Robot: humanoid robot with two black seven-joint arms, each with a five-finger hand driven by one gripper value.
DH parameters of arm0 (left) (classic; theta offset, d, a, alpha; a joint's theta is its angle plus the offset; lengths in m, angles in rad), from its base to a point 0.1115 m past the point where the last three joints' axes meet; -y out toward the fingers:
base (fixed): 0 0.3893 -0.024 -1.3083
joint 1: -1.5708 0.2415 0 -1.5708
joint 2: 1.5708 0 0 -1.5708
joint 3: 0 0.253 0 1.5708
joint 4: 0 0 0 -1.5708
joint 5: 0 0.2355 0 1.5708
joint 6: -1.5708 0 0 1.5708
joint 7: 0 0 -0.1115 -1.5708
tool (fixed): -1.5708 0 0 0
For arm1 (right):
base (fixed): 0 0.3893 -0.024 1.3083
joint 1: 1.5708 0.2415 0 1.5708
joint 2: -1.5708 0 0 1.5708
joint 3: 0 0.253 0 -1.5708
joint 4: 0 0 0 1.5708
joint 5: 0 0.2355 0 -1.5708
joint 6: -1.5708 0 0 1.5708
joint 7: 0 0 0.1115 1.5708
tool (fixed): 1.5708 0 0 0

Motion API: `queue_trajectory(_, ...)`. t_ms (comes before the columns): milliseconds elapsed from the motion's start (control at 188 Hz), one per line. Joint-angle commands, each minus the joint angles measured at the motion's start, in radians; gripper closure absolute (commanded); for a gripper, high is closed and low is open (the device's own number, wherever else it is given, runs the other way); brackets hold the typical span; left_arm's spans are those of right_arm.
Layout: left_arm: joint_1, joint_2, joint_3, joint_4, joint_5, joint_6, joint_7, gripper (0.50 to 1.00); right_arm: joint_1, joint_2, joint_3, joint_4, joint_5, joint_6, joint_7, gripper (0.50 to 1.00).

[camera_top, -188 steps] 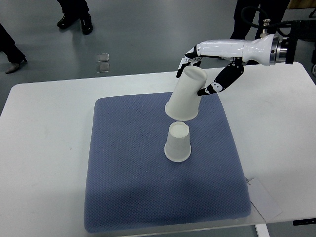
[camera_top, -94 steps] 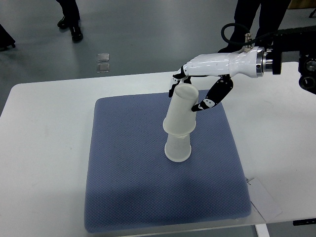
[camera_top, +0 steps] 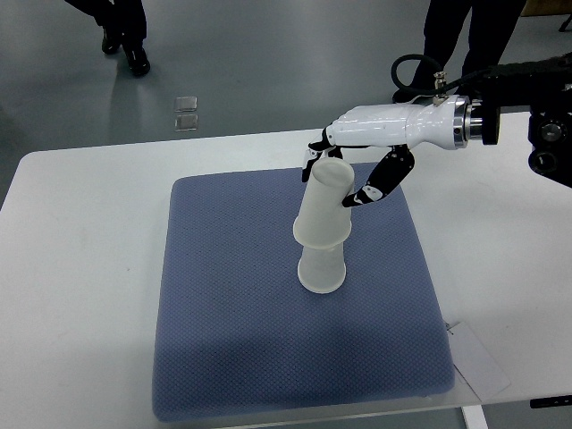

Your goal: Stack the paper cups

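- Two white paper cups sit mouth-down near the middle of the blue mat, a little toward the desk's far edge: the upper cup (camera_top: 323,207) is lowered over the lower cup (camera_top: 321,268), covering its closed end.
- The upper cup is tilted, its closed base leaning toward the far right corner of the desk, so the two are not yet squarely nested; only the lower part of the bottom cup shows beneath its rim.
- The right robot hand (camera_top: 344,177) grasps the upper cup near its closed end, with black-tipped fingers (camera_top: 315,154) on the far side and the thumb pressing on the near right side.
- Its white forearm comes in from the right edge, above the desk's far right part.
- The blue mat (camera_top: 232,331) covers the centre of the white desk (camera_top: 80,268).
- A paper slip (camera_top: 478,357) lies at the mat's near right corner.
- People's legs and shoes stand on the floor beyond the far edge.
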Motion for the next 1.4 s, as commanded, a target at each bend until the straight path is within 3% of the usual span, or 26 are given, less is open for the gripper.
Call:
queue_trajectory(0, 0.000, 0.000, 0.000, 0.000, 0.000, 0.000, 0.000, 0.500, -0.004, 0.007, -0.001, -0.001, -0.005, -0.001, 0.000, 1.000)
queue_trajectory(796, 0.000, 0.000, 0.000, 0.001, 0.000, 0.000, 0.000, 0.500, -0.027, 0.027, -0.031, -0.004, -0.025, -0.037, -0.020, 1.000)
queue_trajectory(971, 0.000, 0.000, 0.000, 0.000, 0.000, 0.000, 0.000, 0.500, -0.030, 0.029, -0.065, -0.008, -0.031, -0.088, -0.020, 1.000)
queue_trajectory(1061, 0.000, 0.000, 0.000, 0.000, 0.000, 0.000, 0.000, 0.500, -0.032, 0.029, -0.070, -0.010, -0.031, -0.096, -0.020, 0.873)
queue_trajectory(1120, 0.000, 0.000, 0.000, 0.000, 0.000, 0.000, 0.000, 0.500, -0.032, 0.029, -0.071, -0.012, -0.029, -0.096, -0.020, 0.673)
queue_trajectory(1152, 0.000, 0.000, 0.000, 0.000, 0.000, 0.000, 0.000, 0.500, -0.032, 0.030, -0.071, -0.012, -0.029, -0.096, -0.018, 0.603)
queue_trajectory(1396, 0.000, 0.000, 0.000, 0.000, 0.000, 0.000, 0.000, 0.500, -0.029, 0.029, -0.070, -0.012, -0.025, -0.088, -0.017, 0.587)
